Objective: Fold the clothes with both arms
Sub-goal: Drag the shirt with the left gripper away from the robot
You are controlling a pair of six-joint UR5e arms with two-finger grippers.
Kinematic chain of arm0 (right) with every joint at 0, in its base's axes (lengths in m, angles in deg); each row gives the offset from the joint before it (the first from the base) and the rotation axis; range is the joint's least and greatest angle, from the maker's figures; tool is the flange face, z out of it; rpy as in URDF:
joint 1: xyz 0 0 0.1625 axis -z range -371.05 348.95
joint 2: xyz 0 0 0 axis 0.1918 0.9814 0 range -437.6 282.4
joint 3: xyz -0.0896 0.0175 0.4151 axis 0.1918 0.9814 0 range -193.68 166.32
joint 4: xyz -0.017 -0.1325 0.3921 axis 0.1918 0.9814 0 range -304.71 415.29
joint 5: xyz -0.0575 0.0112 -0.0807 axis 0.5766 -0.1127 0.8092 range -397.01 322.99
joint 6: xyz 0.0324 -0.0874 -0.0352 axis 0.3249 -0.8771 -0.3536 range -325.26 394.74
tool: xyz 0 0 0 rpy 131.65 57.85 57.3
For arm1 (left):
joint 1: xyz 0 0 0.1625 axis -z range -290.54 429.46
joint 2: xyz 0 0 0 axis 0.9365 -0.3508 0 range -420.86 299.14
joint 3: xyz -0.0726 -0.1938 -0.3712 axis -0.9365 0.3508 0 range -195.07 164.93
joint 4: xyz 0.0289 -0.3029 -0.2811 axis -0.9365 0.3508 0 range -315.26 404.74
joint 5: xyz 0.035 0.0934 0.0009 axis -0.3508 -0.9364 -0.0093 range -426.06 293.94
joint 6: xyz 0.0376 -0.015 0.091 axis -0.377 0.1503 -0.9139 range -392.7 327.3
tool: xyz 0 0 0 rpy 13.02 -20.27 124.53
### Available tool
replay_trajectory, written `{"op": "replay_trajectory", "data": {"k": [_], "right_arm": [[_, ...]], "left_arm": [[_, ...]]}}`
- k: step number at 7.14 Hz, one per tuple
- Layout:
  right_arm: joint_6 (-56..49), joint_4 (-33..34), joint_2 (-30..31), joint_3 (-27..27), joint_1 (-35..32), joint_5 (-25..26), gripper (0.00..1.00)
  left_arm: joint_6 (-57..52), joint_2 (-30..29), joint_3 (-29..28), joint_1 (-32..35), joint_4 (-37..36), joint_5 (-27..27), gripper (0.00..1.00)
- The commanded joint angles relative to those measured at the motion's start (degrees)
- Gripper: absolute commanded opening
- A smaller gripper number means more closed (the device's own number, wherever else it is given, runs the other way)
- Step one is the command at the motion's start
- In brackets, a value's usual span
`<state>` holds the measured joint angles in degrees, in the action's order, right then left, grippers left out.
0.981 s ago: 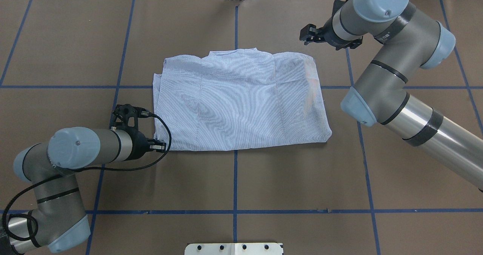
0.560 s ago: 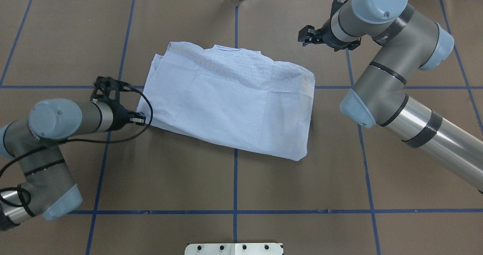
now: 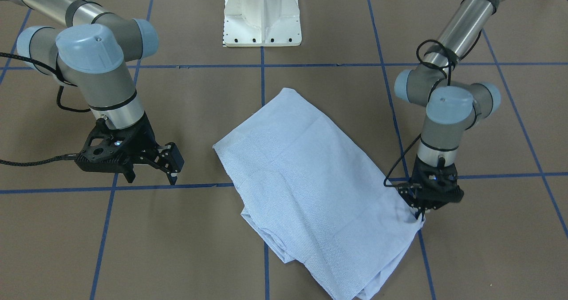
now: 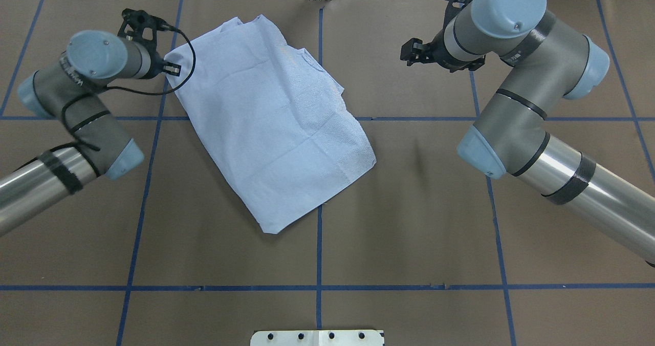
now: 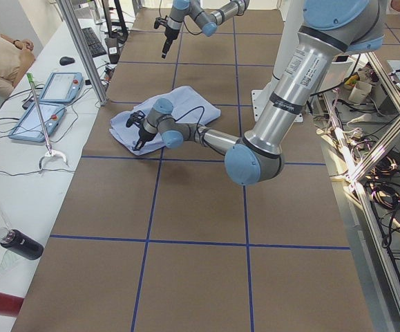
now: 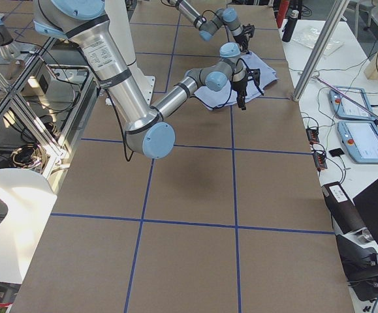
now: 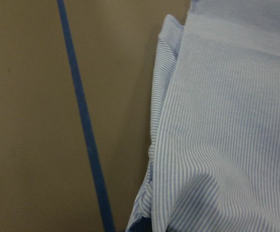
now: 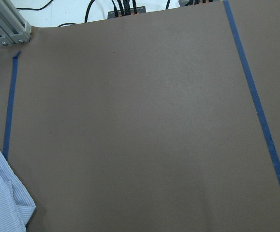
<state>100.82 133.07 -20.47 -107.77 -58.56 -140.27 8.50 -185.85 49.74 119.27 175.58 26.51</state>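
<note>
Now, left fingers (image 4: 173, 70) tight on a corner of the shirt (image 3: 310, 180), right fingers (image 3: 171, 164) wide apart.

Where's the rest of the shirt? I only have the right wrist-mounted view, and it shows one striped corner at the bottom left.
Observer: The shirt lies folded and diagonal, mostly on the robot's left half of the table.
Operator: Is anything gripping it?
Observer: Yes, the left end effector is shut on its far left corner.
Operator: And my right end effector?
Observer: The right end effector is open, above the table, apart from the shirt.
</note>
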Motion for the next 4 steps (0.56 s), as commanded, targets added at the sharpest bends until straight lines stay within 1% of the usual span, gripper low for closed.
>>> {"op": "replay_trajectory", "data": {"k": [1, 2, 3, 4], "right_arm": [[0.27, 0.0, 0.01, -0.39, 0.92, 0.87, 1.0], [0.27, 0.0, 0.0, -0.56, 1.09, 0.87, 1.0], [0.62, 0.0, -0.08, -0.47, 1.36, 0.96, 1.0], [1.75, 0.0, -0.34, -0.39, 1.88, 0.96, 1.0]], "left_arm": [[0.19, -15.57, -17.72, 1.52, 3.71, -1.07, 0.0], [0.28, -18.42, -23.18, 1.44, 7.46, -0.98, 0.0], [-0.07, -18.1, -23.76, 1.7, 9.07, -1.07, 0.0], [-1.46, -18.01, -23.5, 2.22, 9.26, -0.9, 0.99]]}}
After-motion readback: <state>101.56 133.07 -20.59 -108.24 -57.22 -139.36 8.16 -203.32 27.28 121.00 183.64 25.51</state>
